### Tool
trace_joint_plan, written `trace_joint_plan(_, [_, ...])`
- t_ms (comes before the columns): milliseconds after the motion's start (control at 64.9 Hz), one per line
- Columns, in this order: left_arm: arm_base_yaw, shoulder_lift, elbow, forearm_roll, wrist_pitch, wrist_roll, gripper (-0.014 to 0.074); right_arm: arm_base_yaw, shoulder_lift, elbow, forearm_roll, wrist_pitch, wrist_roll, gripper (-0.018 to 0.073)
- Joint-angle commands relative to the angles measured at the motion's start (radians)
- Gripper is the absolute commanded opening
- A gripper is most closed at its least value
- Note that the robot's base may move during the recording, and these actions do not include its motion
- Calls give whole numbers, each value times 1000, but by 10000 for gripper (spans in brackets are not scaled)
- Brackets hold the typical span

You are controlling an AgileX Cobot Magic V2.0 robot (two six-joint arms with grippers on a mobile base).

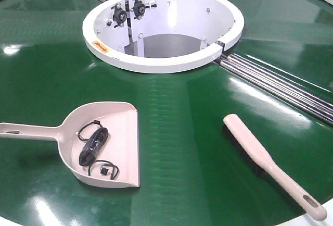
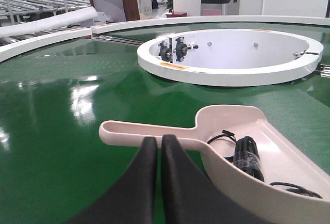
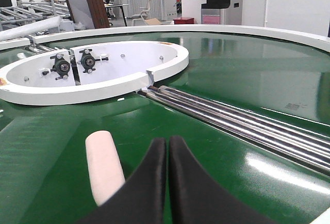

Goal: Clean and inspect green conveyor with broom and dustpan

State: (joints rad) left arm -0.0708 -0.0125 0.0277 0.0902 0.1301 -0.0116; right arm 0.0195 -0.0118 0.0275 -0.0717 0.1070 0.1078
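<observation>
Glossy dark-green conveyor belt (image 1: 171,111) held a beige-pink plastic dustpan (image 1: 112,142) (black cable (image 1: 93,145) inside) left, slim beige broom (image 1: 270,163) right. Both the left gripper (image 2: 159,144) and right gripper (image 3: 167,144) were clenched empty, so sweeping looked finished; the next move likely called for inspection.

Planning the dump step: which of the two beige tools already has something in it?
The dustpan on the left: black cables lie in its scoop. The broom on the right carries nothing.
</observation>
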Motion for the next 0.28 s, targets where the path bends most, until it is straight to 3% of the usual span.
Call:
trace_joint_plan(0, [3,-14,10,-8,-67,-12,-6,-6,-11,4,-7,-65,0,-8])
trace_joint_plan(262, [3,-14,10,-8,-67,-12,-6,-6,-11,4,-7,-65,0,-8])
